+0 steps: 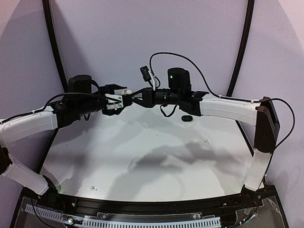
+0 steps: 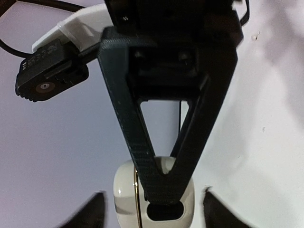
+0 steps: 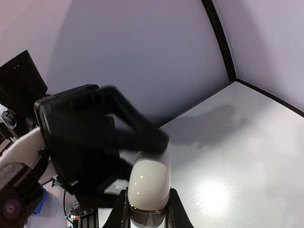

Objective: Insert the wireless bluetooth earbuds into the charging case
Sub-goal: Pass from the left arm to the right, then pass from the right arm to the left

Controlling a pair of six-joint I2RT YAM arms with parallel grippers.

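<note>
A white oval charging case (image 3: pixel 149 183) with a gold seam is held in the air over the far middle of the table. My right gripper (image 3: pixel 147 211) is shut on it, one finger on each side. In the left wrist view the right gripper's fingers (image 2: pixel 161 180) form a dark V that closes on the case (image 2: pixel 123 199). My left gripper (image 2: pixel 154 216) is open, its fingers standing apart on either side of the case. One left finger (image 3: pixel 137 133) reaches over the top of the case. The two grippers meet in the top view (image 1: pixel 127 97). I cannot make out any earbuds.
A black oval case (image 1: pixel 186 118) lies on the white table (image 1: pixel 156 161) under the right arm. Dark tubes run up both sides of the back wall. A black rail lines the table's near edge (image 1: pixel 152 206).
</note>
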